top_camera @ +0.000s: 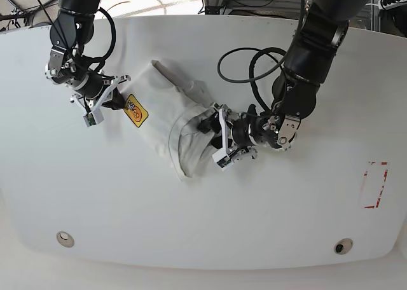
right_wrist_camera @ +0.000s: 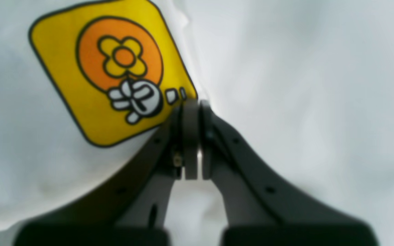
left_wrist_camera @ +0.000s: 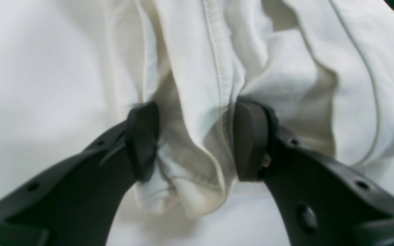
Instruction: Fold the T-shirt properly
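The white T-shirt [top_camera: 184, 112] lies bunched on the white table, left of centre in the base view. A yellow rounded-square graphic [right_wrist_camera: 111, 71] with an orange circle and a flower shows at its left edge [top_camera: 135, 110]. My right gripper [right_wrist_camera: 192, 106] is shut on the T-shirt's edge right beside that graphic [top_camera: 116, 100]. My left gripper [left_wrist_camera: 195, 140] stands open at the shirt's right side [top_camera: 215, 137]. A thick bunched fold with a stitched hem [left_wrist_camera: 217, 68] lies between its two pads. The neck and sleeves cannot be told apart in the crumple.
A black cable loop [top_camera: 245, 64] hangs from the left arm. A red rectangular marking [top_camera: 375, 185] sits at the table's right. Two round fittings [top_camera: 64, 239] [top_camera: 343, 246] are near the front edge.
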Action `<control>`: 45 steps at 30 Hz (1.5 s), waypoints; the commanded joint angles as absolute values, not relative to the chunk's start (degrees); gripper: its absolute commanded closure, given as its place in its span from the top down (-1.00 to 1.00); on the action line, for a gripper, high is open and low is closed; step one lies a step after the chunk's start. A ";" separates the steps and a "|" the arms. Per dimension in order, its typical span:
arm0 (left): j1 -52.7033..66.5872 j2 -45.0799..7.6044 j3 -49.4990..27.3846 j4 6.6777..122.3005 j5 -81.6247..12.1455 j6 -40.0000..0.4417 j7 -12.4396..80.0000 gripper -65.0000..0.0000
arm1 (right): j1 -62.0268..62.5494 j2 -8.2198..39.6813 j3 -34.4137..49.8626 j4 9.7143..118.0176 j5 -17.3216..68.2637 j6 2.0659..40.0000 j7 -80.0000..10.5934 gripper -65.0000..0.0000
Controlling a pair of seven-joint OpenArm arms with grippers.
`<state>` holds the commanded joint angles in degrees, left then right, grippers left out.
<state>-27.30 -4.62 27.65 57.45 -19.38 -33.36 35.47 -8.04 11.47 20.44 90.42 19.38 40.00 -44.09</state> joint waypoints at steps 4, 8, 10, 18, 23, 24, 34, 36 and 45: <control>-29.58 -4.70 27.74 58.86 -19.47 -33.36 35.38 0.00 | -10.33 5.85 18.24 95.43 13.05 40.00 -44.26 -0.98; -30.20 -7.52 27.74 63.96 -19.56 -33.36 35.47 0.00 | -10.77 1.45 13.32 98.77 5.76 40.00 -46.46 -0.98; -30.11 -8.75 27.74 66.42 -19.56 -33.36 35.47 0.00 | -10.77 -0.04 10.68 99.74 3.21 40.00 -47.43 -0.98; -28.18 -12.53 22.29 77.05 -19.65 -33.10 36.79 0.00 | -8.57 -3.56 1.71 100.00 0.04 40.00 -48.31 -0.98; -24.31 -11.74 15.25 82.77 -19.38 -32.66 39.96 0.00 | -7.87 -4.09 -0.48 99.65 0.40 40.00 -48.92 -0.98; -23.52 -10.95 14.81 84.00 -19.38 -31.34 39.96 0.01 | -7.69 -4.09 -0.40 99.82 0.84 40.00 -49.63 -0.98; -14.73 -6.46 22.99 91.30 -14.90 -13.93 34.77 0.02 | -7.69 0.13 10.15 103.78 15.87 40.00 -50.77 -0.98; -12.62 -5.14 23.69 90.51 -9.63 -12.97 31.69 0.03 | -7.60 1.54 12.09 103.69 18.24 40.00 -52.26 -0.98; -4.62 0.75 23.34 80.04 7.60 -12.62 18.33 0.03 | -7.60 3.65 22.37 103.78 24.48 40.00 -55.52 -0.98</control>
<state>-4.62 0.75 23.34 80.04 7.60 -12.62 18.33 -7.60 3.65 22.37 103.78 24.48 40.00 -55.52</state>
